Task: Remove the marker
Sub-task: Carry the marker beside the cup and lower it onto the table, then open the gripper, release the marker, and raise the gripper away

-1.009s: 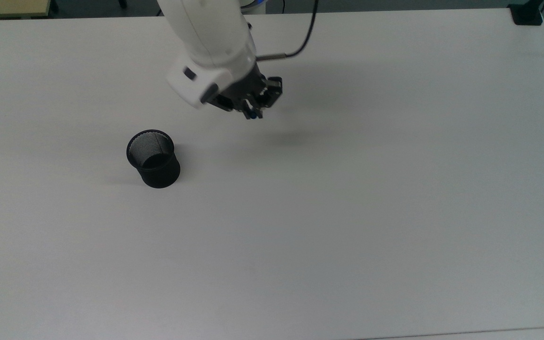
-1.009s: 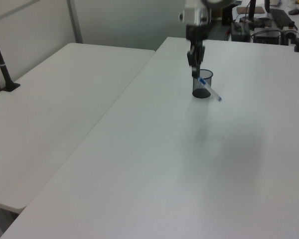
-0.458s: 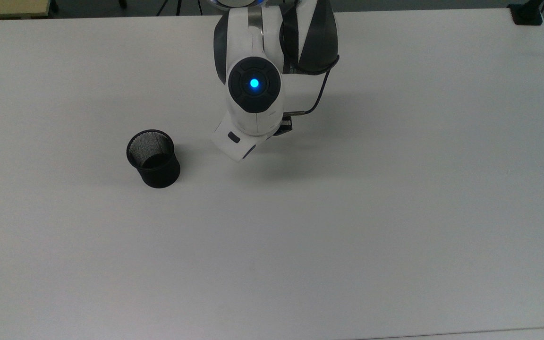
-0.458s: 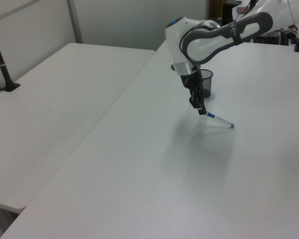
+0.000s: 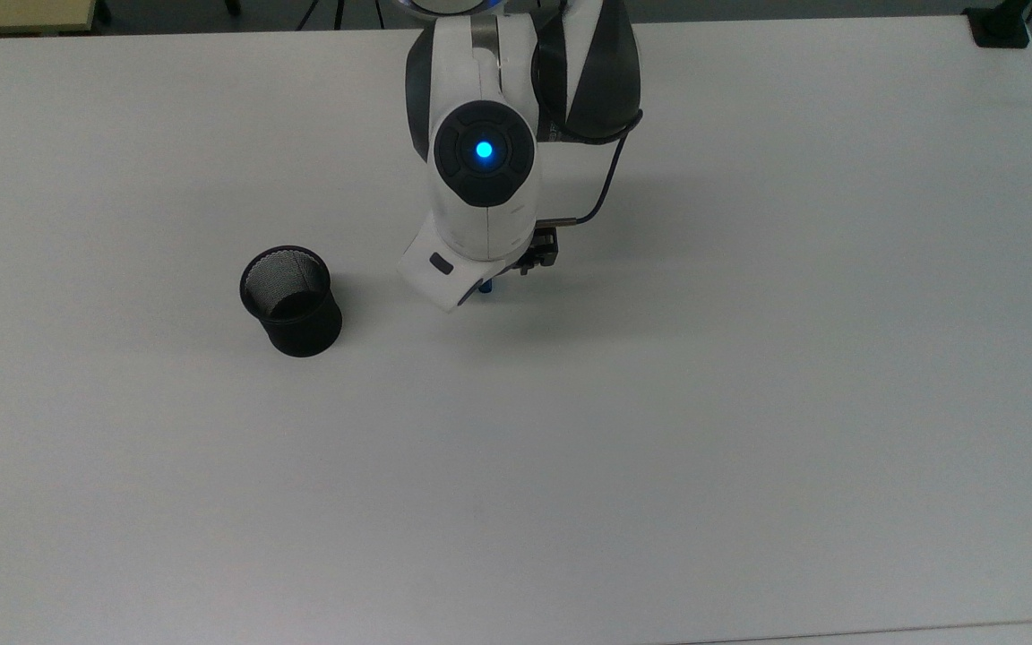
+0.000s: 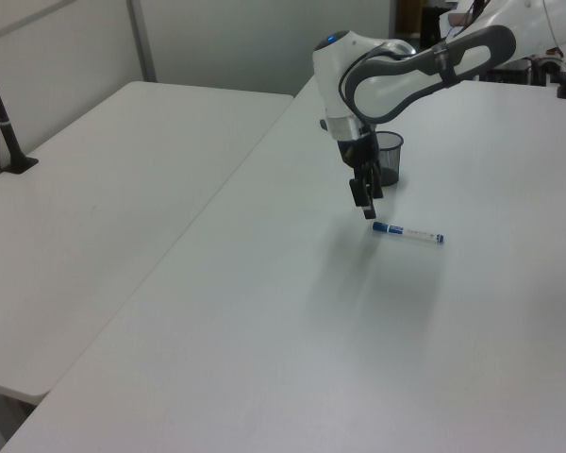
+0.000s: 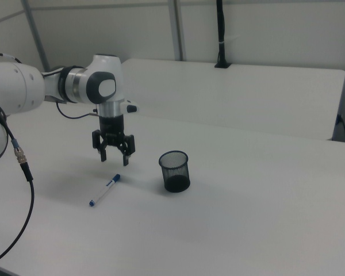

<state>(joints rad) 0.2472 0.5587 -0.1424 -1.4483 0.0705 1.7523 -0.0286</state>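
Observation:
The marker (image 6: pixel 407 232) lies flat on the white table (image 6: pixel 509 311), a white barrel with blue ends, also plain in the right view (image 7: pixel 104 190). In the top view just its blue tip (image 5: pixel 485 288) peeks out from under the arm. My gripper (image 7: pixel 114 155) hangs open a little above the marker's near end, with nothing between its fingers; in the left view the gripper (image 6: pixel 367 192) is up and left of the pen. The black mesh cup (image 5: pixel 290 301) stands upright and apart from the marker (image 7: pixel 175 171).
A second white table (image 6: pixel 94 208) adjoins on the left view's left, with a black post (image 6: pixel 0 113) on it. The arm's cable (image 7: pixel 23 172) hangs at the right view's left. Desks with equipment (image 6: pixel 509 57) lie at the far end.
The gripper let go of the marker, which now lies flat on the table. The gripper opened and came down.

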